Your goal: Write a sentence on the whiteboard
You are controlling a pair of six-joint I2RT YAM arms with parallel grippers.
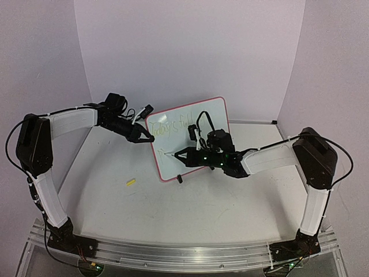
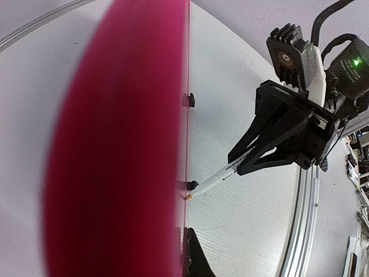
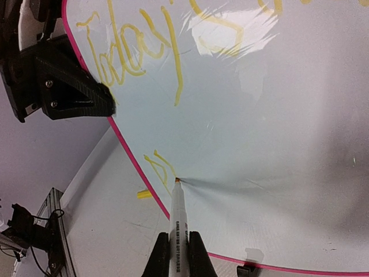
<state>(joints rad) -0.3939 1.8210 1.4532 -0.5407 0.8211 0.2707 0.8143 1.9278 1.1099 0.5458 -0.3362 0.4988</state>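
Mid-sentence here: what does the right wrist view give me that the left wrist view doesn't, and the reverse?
Right wrist only: the whiteboard face with the unfinished yellow sentence, the left fingers clamping its edge, a small yellow piece on the table. Left wrist only: the board edge-on as a red blur, and the right fingers whole, shut on the marker. Both: the marker tip touching the board and a black clip foot.
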